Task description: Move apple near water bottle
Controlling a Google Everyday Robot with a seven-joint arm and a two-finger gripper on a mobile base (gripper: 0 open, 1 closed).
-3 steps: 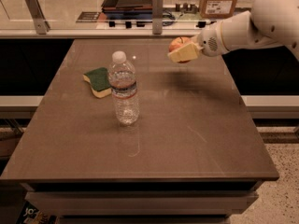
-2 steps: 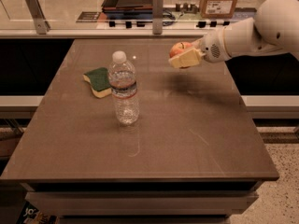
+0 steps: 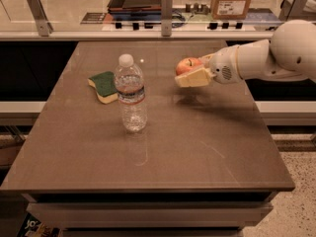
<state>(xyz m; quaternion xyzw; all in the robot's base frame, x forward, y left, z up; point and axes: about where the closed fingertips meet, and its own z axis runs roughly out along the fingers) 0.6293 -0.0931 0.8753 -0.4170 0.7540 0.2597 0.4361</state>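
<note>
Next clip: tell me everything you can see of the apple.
The apple is small, round and red-orange, with a paler yellowish patch and a short dark stem pointing up; its skin looks smooth. It is clamped in the end effector, with one pale finger across its lower front that hides its underside. It is held above the table, which shows a shadow beneath it. It is to the right of the water bottle and well apart from it. Nothing else touches it.

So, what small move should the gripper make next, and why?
Probably carry the apple sideways toward the water bottle. The gripper is shut on the apple, raised above the table, and a wide gap separates it from the bottle.
</note>
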